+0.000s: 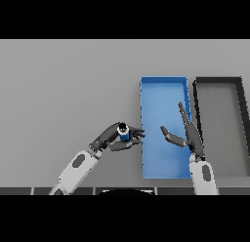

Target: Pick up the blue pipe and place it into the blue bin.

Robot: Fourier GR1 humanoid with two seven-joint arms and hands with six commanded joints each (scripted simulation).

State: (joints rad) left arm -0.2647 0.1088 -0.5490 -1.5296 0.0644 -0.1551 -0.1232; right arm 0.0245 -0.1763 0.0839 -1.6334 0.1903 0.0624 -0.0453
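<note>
Blue pipe [123, 133] at frame centre, pinched between curled fingers and thumb of the left hand [111, 137], just beside the left wall of the blue bin [163, 85] and, as far as can be told, lifted off the grey table [63, 90]. Short, stubby piece with a dark open end turned upward; probably rigid, light and smooth-skinned, so likely to slip or roll if squeezed near an end. Best taken across the middle of the barrel, fingers one side and thumb the other, much as held now. Right hand [188, 133] over the bin's right half, fingers straight and spread, thumb out toward the pipe, holding nothing. Black bin [240, 119] at right of frame, touching or nearly touching the blue one. Remaining, by the look of it: a short carry rightward over the wall, then release inside.
</note>
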